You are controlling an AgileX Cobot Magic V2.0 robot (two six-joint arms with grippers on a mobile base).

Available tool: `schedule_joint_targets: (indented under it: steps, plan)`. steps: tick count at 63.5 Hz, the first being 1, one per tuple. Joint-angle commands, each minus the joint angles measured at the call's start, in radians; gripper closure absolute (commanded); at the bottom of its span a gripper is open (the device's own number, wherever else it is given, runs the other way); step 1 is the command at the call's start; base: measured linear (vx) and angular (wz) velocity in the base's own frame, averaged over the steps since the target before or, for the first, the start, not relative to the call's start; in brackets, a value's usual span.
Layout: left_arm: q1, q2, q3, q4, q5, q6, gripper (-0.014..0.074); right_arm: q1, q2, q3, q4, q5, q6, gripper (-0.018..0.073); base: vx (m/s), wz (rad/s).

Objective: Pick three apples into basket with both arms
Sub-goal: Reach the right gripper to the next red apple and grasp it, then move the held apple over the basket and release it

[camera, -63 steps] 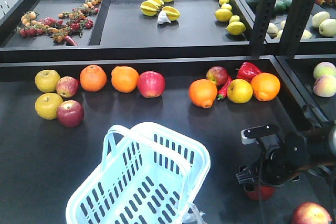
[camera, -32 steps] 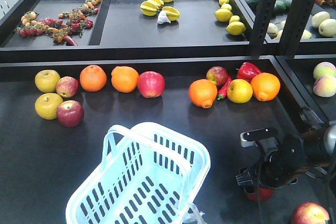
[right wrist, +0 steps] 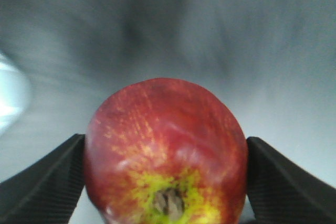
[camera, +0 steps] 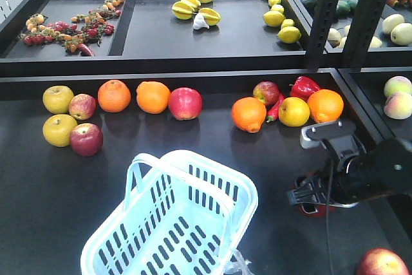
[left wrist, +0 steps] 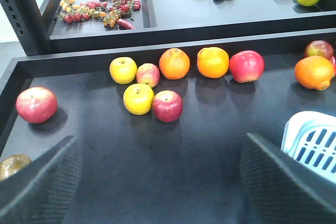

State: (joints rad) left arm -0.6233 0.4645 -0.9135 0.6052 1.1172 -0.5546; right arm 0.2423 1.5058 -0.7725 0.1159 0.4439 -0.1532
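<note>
apple [right wrist: 165,153]: one gripped by right fingers [right wrist: 42,182] | left fingers [left wrist: 37,182] spread apart | oranges [camera: 114,95]: four | basket [camera: 212,167]: one

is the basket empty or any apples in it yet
Empty, as far as visible: the basket shows only bare slotted floor, no apples inside.

front: high, wide | left wrist: low, shares fruit row [camera: 153,97] | right wrist: close

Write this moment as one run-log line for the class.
right gripper: shut on apple | left gripper: open, empty | basket: no apple visible inside
</note>
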Motion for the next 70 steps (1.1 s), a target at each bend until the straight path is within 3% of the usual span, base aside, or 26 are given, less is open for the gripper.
schedule_joint_targets:
  steps: [1,17,28,41,51,61,70]
  plan:
    - [-0.005,0.010,-0.023,0.031,-0.051,-0.005,0.0011,0.064,-0.159,-0.020,0.005,0.039,-0.002,0.0273,0.00,0.00]
    - [-0.005,0.010,-0.023,0.031,-0.051,-0.005,0.0011,0.247,-0.394,-0.020,0.035,0.192,0.003,0.0273,0.00,0.00]
    - [-0.005,0.010,-0.023,0.031,-0.051,-0.005,0.0011,0.392,-0.478,-0.020,0.100,0.197,-0.007,0.0273,0.00,0.00]
    - [-0.005,0.010,-0.023,0.031,-0.051,-0.005,0.0011,0.561,-0.442,-0.020,0.125,0.086,-0.014,0.0273,0.00,0.00]
    - [-0.005,0.010,-0.023,0.031,-0.051,-0.005,0.0011,0.646,-0.333,-0.020,0.125,-0.101,-0.014,0.0270,0.00,0.00]
    - [-0.005,0.010,-0.023,0.031,-0.051,-0.005,0.0011,0.670,-0.204,-0.020,0.126,-0.244,-0.014,0.0224,0.00,0.00]
    - [-0.005,0.010,-0.023,0.031,-0.051,-0.005,0.0011,0.670,-0.108,-0.029,0.129,-0.291,-0.014,0.0111,0.00,0.00]
